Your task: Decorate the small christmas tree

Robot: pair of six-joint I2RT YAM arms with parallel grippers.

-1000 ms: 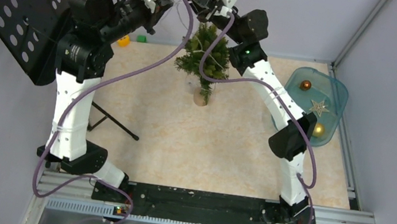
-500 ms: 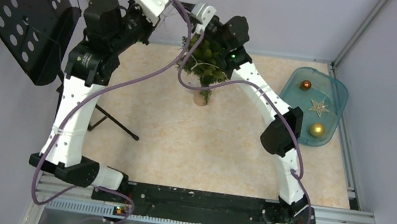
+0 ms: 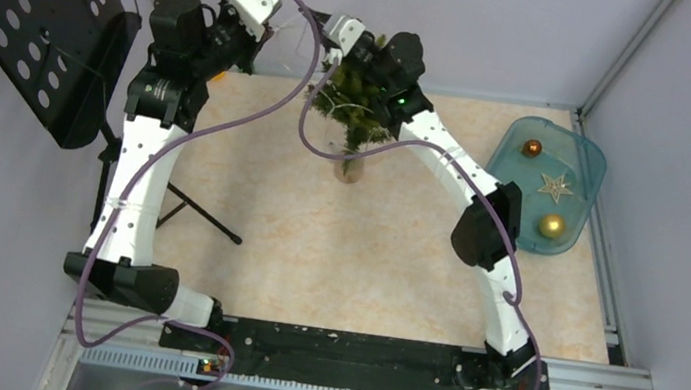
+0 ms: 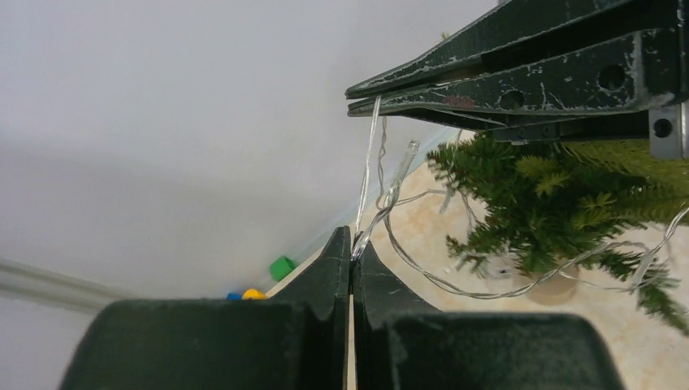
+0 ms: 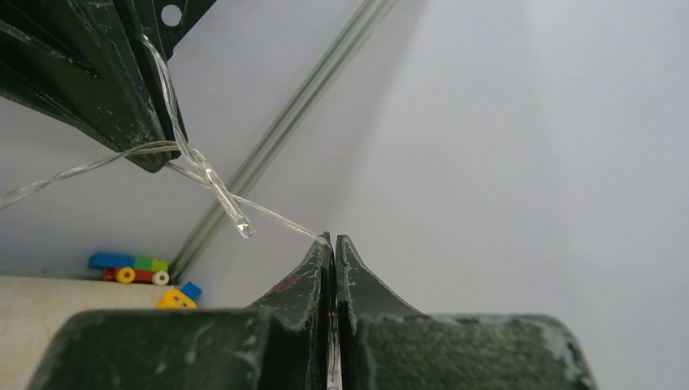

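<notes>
The small christmas tree [image 3: 353, 113] stands at the back middle of the table on its pale round base [image 3: 350, 171]. A clear light string [image 4: 455, 284] is draped loosely over its branches [image 4: 552, 203]. My left gripper [image 4: 352, 244] is shut on one strand of that string. My right gripper [image 5: 333, 240] is shut on another strand, with a small clear bulb [image 5: 230, 207] hanging just beyond its tips. Both grippers [image 3: 298, 23] meet tip to tip above and left of the treetop, near the back wall. The right fingers [image 4: 504, 77] cross the top of the left wrist view.
A teal tray [image 3: 589, 156] at the right edge holds a copper ball [image 3: 531, 148], a star [image 3: 554, 187] and a gold ball [image 3: 551, 226]. A black perforated music stand [image 3: 34, 3] fills the left side, its legs [image 3: 202, 219] on the table. Toy bricks [image 5: 130, 268] lie by the back wall.
Both grippers have dropped lower, staying close together. Both stay shut on the light string.
</notes>
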